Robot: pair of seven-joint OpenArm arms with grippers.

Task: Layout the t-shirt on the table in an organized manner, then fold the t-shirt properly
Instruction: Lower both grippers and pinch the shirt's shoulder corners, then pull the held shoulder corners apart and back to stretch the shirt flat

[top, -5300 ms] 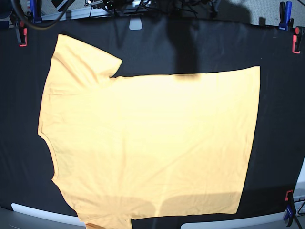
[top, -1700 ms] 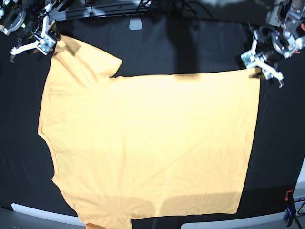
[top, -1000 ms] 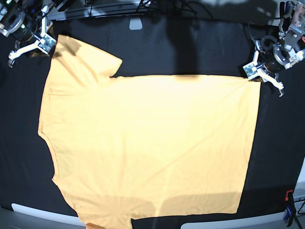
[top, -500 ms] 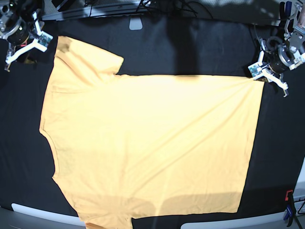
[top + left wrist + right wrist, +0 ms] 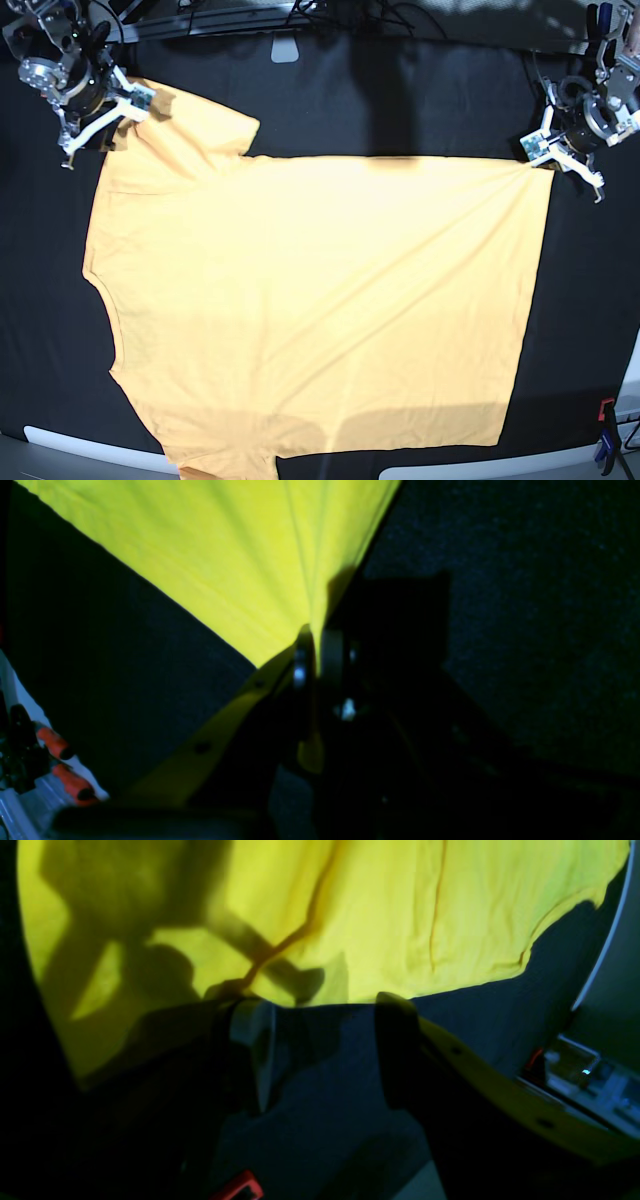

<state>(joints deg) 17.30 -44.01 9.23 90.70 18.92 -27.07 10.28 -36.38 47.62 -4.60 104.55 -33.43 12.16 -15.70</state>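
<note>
The left wrist view is showing the left gripper [image 5: 314, 647] pinching the t-shirt [image 5: 310, 300] corner, while the right gripper [image 5: 320, 1050] is gaping open by the sleeve at the base view's upper left.

Overexposed centre glare, dim wrist views

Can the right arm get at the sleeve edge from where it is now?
Probably yes. The right tool stands open right at the edge of the sleeve, with only bare table between its fingers and nothing lying over the cloth. The left tool is far off, shut on the shirt's hem corner.
</note>
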